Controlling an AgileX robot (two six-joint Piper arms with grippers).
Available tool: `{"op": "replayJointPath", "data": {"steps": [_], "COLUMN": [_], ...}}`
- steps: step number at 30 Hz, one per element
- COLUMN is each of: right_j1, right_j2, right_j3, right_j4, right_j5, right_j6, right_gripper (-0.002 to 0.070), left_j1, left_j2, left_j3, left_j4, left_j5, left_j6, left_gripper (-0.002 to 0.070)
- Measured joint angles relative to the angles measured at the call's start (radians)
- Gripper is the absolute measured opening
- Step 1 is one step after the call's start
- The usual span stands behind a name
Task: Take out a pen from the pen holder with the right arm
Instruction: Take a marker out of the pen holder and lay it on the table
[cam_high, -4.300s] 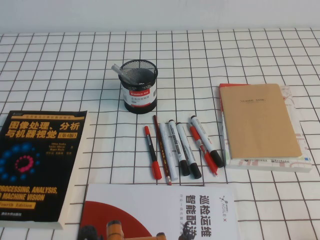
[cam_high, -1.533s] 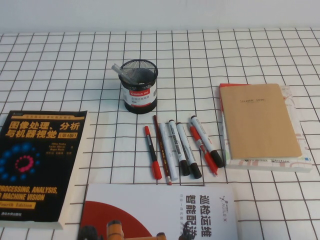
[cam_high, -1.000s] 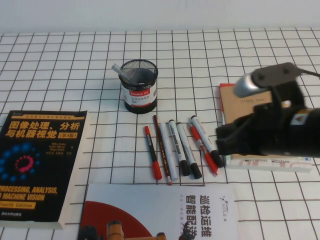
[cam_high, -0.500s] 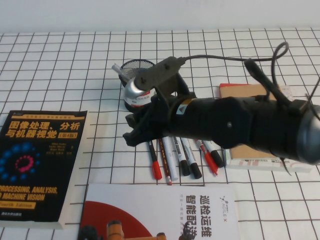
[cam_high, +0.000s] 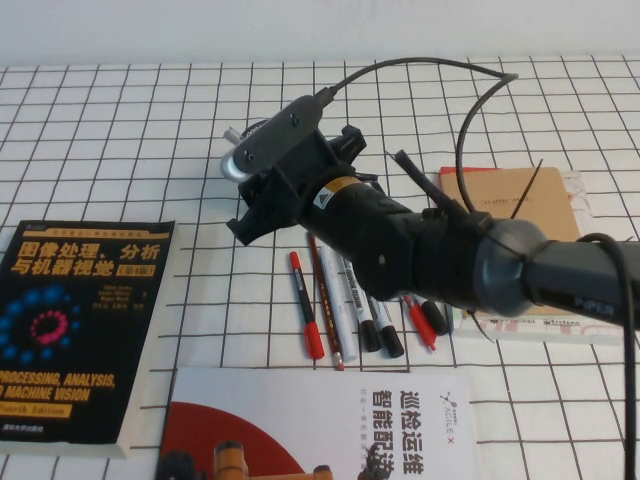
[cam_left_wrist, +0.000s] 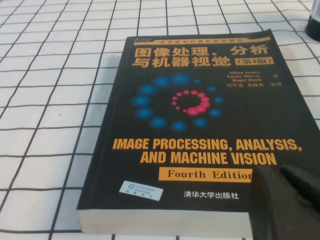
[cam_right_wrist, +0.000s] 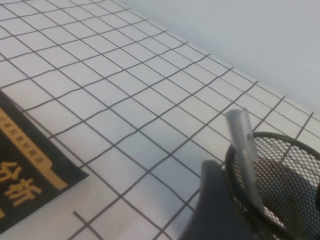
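Note:
In the high view the black mesh pen holder is hidden behind my right wrist; only the tip of the grey pen (cam_high: 231, 132) pokes out beside it. The right wrist view shows the holder (cam_right_wrist: 292, 200) with that pen (cam_right_wrist: 245, 150) leaning on its rim. My right gripper (cam_high: 285, 185) (cam_right_wrist: 267, 187) is at the holder, open, one finger (cam_right_wrist: 212, 205) outside the mesh wall, nothing gripped. My left gripper (cam_left_wrist: 287, 200) rests shut, short of the near edge of the black book (cam_left_wrist: 195, 125).
Several pens and markers (cam_high: 320, 310) lie in a row under the right arm. A brown notebook (cam_high: 560, 200) sits on the right, the black textbook (cam_high: 70, 330) at the left front, and a white and red booklet (cam_high: 320, 420) along the near edge.
The right arm has come in from the right and swung across the loose pens to the holder, covering it. Its jaws have opened on the way.

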Motion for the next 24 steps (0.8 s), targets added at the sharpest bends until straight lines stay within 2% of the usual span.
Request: {"op": "replayJointPath", "data": {"steps": [8,24], "right_j1": [0.0,-0.049], "right_j2": [0.118,0.278], "right_j3": [-0.128,-0.389], "right_j4": [-0.036,-0.057], "right_j5": [-0.025,0.07], "right_j6": [-0.004,-0.022], "right_gripper": [0.0377,0.0364], "left_j1": [0.0,0.0], "left_j2": [0.0,0.0], "left_j3": [0.0,0.0], "left_j4": [0.0,0.0], "left_j5": [0.0,0.0], "left_j6": [0.0,0.0], "left_gripper": [-0.0004,-0.0004]}}
